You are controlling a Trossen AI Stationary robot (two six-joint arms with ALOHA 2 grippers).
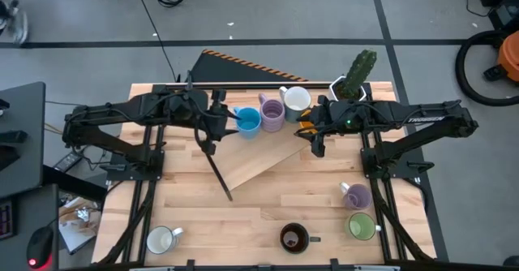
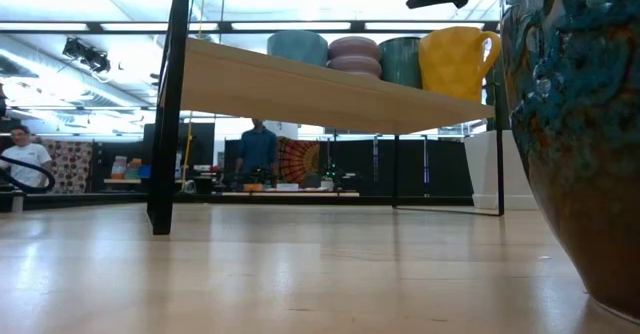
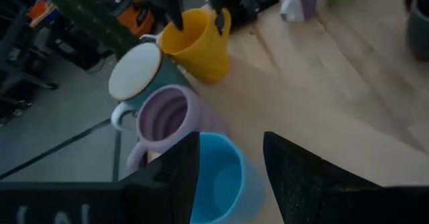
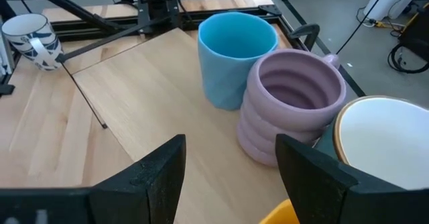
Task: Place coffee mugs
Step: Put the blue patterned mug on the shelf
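Showed a raised wooden shelf (image 1: 259,164) standing askew at the middle of the table (image 1: 203,222), with four of the coffee mugs lined up along its far edge: blue mug (image 1: 247,122), lavender mug (image 1: 272,113), white-lined mug (image 1: 296,101) and yellow mug (image 1: 306,126), each just beside the next. Placed the left gripper (image 3: 231,177) at the blue end of that row, jaws parted, with the blue mug below and beyond the two fingers (image 3: 171,177). Placed the right gripper (image 4: 231,177) just above the yellow mug, jaws spread wide and gripping nothing, the lavender and blue mugs lying ahead of it. Showed, from the table-level camera, a clear gap between that gripper and the yellow rim. Left four further mugs on the bare table near its front edge: second lavender mug (image 1: 357,195) and green mug (image 1: 362,225) by the right arm's base, dark brown mug (image 1: 293,238) at front centre, white mug (image 1: 161,240) at the front left. Showed a potted cactus (image 1: 357,75) at the far right corner, behind the shelf.
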